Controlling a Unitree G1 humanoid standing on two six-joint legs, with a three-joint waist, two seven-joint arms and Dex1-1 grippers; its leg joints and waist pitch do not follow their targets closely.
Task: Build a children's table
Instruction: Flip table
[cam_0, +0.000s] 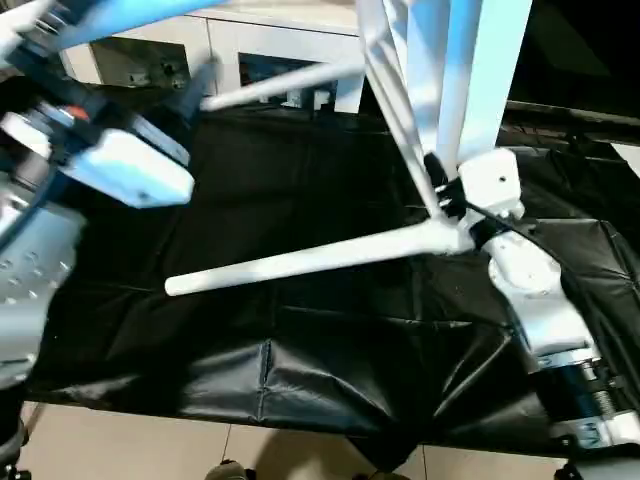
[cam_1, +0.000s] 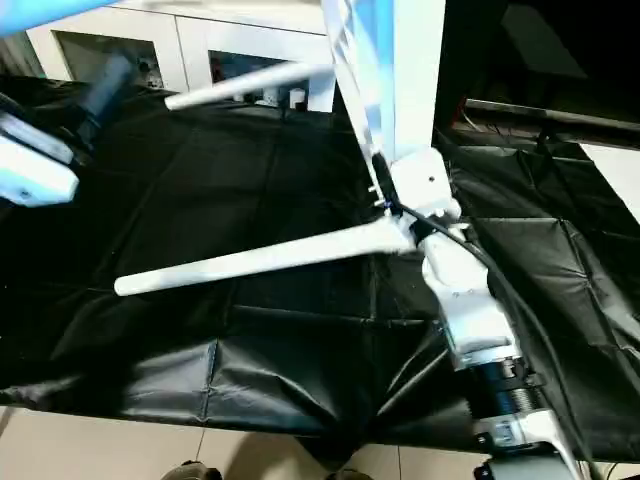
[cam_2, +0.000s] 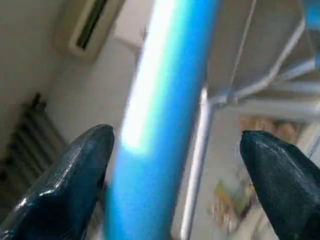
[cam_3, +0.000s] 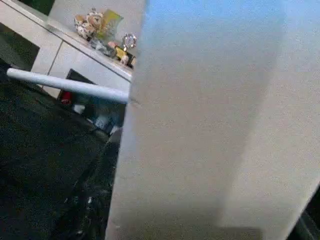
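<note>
The white tabletop (cam_0: 450, 70) stands on edge above the black-covered table, its ribbed underside (cam_1: 352, 60) facing left. One white leg (cam_0: 310, 258) juts left from its lower corner socket, a second leg (cam_0: 280, 85) higher up, and a third leg (cam_0: 120, 20) crosses the top left. My right gripper (cam_0: 448, 198) is shut on the tabletop's lower edge by that socket; the tabletop (cam_3: 215, 120) looms close in the right wrist view. My left gripper (cam_2: 175, 140) is open, its black fingers (cam_2: 75, 175) wide apart on either side of a leg (cam_2: 155, 120) without touching it.
A black sheet (cam_0: 300, 350) covers the work table, its front edge hanging over the tiled floor (cam_0: 150, 445). White cabinets (cam_1: 230, 45) stand behind. A shelf with small ornaments (cam_3: 100, 27) is beyond the far leg.
</note>
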